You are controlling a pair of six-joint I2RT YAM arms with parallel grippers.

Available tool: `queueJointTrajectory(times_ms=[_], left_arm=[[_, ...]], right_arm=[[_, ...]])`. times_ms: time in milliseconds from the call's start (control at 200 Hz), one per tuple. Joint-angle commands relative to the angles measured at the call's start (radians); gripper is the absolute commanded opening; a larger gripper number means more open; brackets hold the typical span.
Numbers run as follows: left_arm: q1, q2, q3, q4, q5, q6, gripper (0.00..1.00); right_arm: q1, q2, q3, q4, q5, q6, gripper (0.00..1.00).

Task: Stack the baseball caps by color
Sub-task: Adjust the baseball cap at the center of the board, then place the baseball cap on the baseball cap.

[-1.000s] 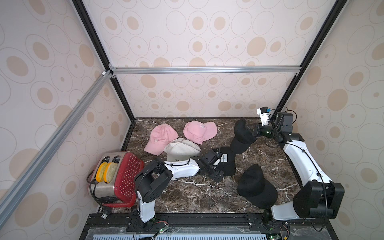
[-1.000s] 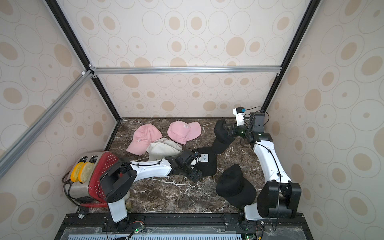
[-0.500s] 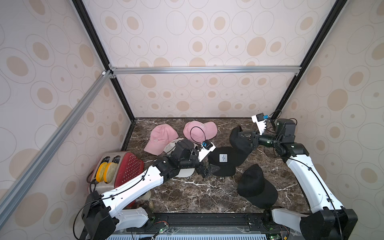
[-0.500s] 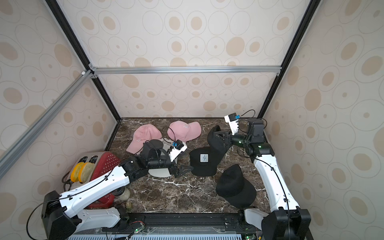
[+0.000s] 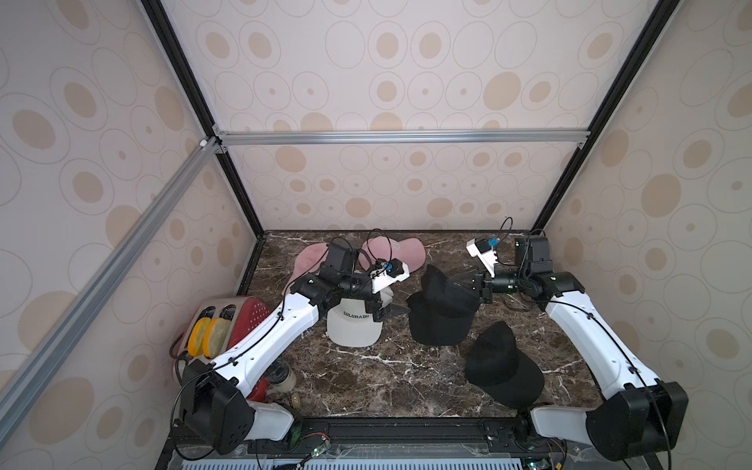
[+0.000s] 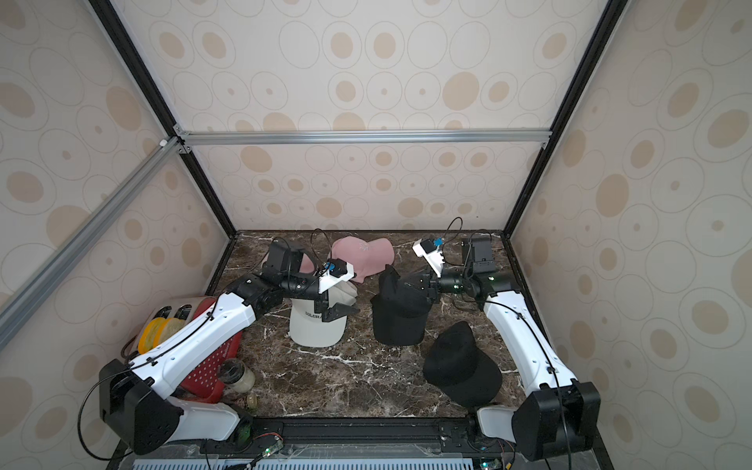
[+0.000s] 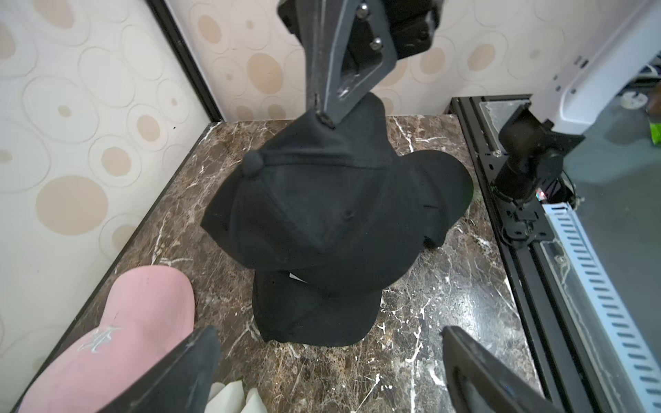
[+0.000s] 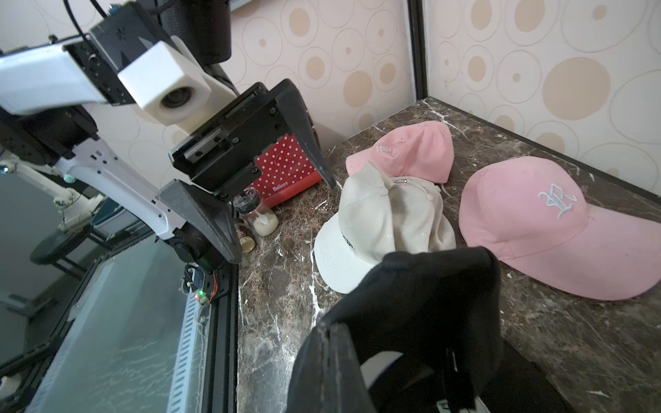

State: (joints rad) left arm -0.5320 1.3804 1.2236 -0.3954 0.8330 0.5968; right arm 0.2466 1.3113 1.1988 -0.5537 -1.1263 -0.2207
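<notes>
- Our right gripper [image 5: 462, 285] is clenched on the rear edge of a black cap. This held cap [image 5: 441, 285] hangs tilted right above the base cap [image 5: 437, 331]. We cannot tell whether the two touch.
- With only one edge pinched, we judge that letting go here could let the soft crown slump sideways off the base cap instead of nesting, leaving the brims crossed.
- Our left gripper [image 5: 386, 309], spread wide and empty, hovers over the white caps [image 5: 353, 327] just left of the base cap. A swing toward the base cap could knock the held cap, and a careless drop could snag the crumpled top white cap.
- The third black cap [image 5: 502, 366] lies apart, right of the base cap and nearer us. Dragging it in could shift the pile.
- The pink caps [image 5: 403, 254] lie unstacked behind the base cap, to its left.
</notes>
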Motion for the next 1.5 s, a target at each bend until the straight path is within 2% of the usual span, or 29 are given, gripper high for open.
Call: queueJointTrajectory(times_ms=[0,115,150,416,566,681,801,946,1277,1392,1497], left_arm=[[0.005,0.043,0.092,-0.081,0.051,0.201,0.99],[0.005,0.112,0.191,-0.225,0.057,0.299,0.99],[0.004,0.121,0.204,-0.263,0.068,0.322,0.99],[0.007,0.127,0.247,-0.291,0.082,0.423,0.99],[0.007,0.212,0.397,-0.528,0.148,0.561,0.99],[0.003,0.272,0.453,-0.681,0.206,0.653,0.99],[-0.010,0.281,0.424,-0.714,0.230,0.704,0.99],[-0.029,0.342,0.435,-0.708,0.172,0.697,0.99],[-0.028,0.479,0.559,-0.700,0.208,0.649,0.98],[-0.022,0.494,0.601,-0.814,0.247,0.734,0.92],[-0.012,0.486,0.618,-0.911,0.288,0.816,0.80]], right_arm=[[0.003,0.028,0.052,-0.117,-0.062,-0.177,0.00],[0.004,0.052,0.086,-0.198,-0.069,-0.268,0.00],[0.032,0.054,0.090,-0.221,-0.071,-0.297,0.00],[0.069,0.044,0.093,-0.409,-0.113,-0.557,0.00],[0.079,0.056,0.116,-0.544,-0.144,-0.710,0.00],[0.079,0.052,0.112,-0.547,-0.149,-0.726,0.00],[0.079,0.044,0.108,-0.535,-0.144,-0.724,0.00],[0.081,0.033,0.109,-0.534,-0.162,-0.725,0.00],[0.087,-0.006,0.086,-0.548,-0.181,-0.776,0.00],[0.088,-0.007,0.080,-0.547,-0.170,-0.779,0.00],[0.087,-0.002,0.078,-0.540,-0.162,-0.774,0.00]])
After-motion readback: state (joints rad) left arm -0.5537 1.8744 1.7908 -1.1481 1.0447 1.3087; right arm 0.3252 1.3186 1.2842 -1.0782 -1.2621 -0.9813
